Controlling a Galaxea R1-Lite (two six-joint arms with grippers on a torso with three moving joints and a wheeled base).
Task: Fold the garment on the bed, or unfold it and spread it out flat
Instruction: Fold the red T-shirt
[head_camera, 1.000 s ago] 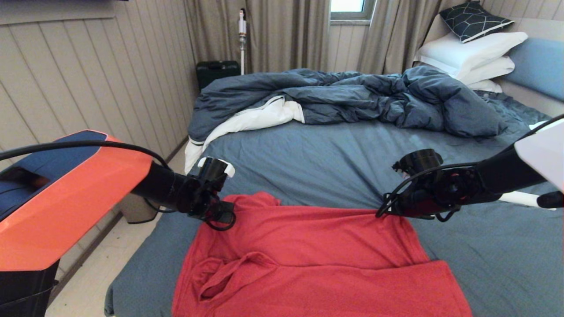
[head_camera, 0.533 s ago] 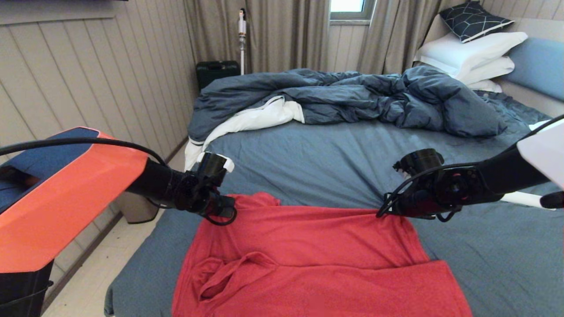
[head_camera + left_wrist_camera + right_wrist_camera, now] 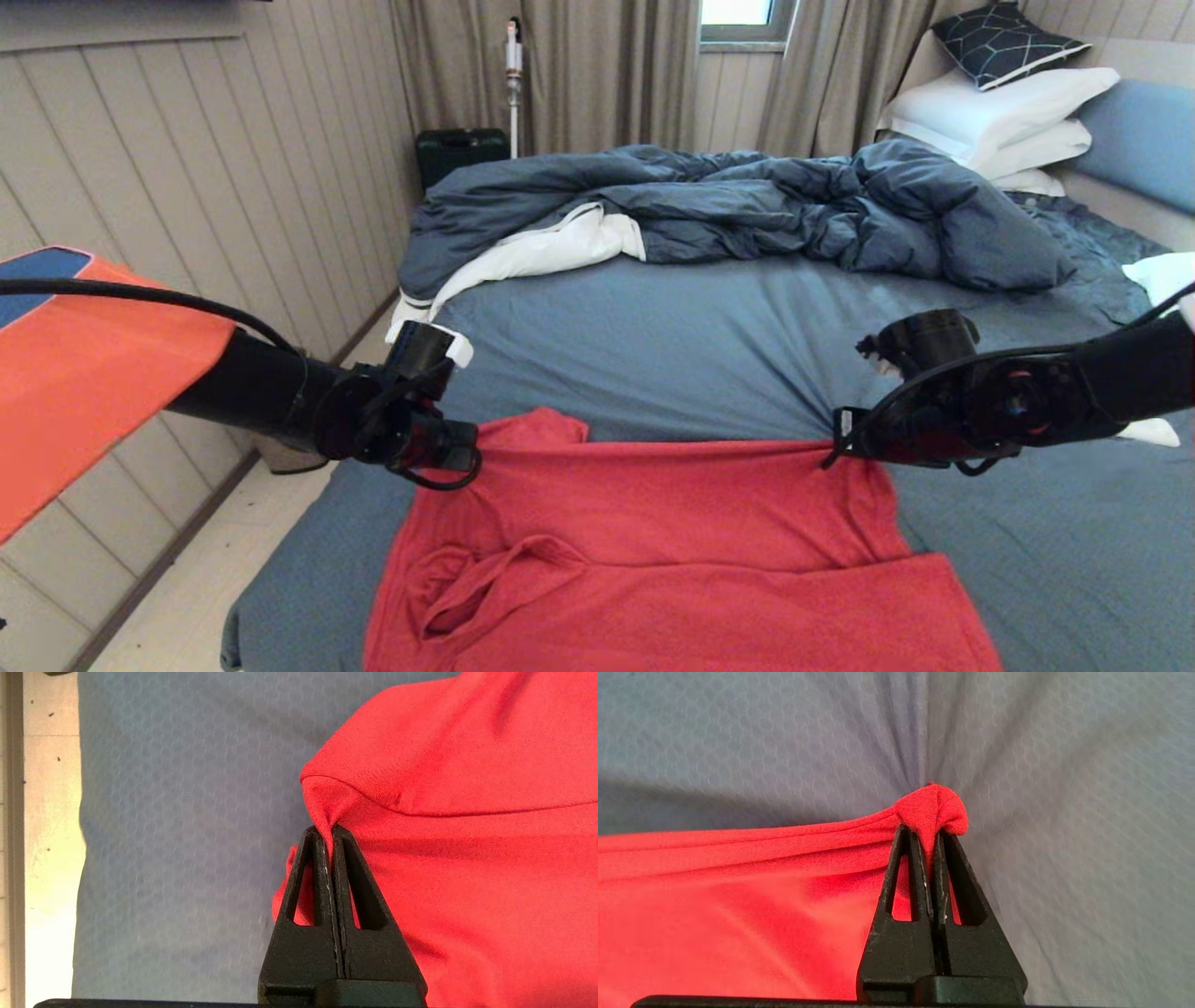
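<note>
You have a bright red garment [image 3: 672, 551] on the bed's [image 3: 653, 345] blue-grey sheet, beyond it a dark blue duvet [image 3: 747, 205]. Your pillows [image 3: 999, 112] are white, topped by a black cushion [image 3: 1004, 42] with white lines.

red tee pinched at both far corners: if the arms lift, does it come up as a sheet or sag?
Probably sags: the garment is thin jersey, already rumpled into folds. Between left gripper and right gripper the edge is pulled nearly straight, so that line should hold; the rest likely hangs limp. It looks light, and may drag on the bed.
</note>
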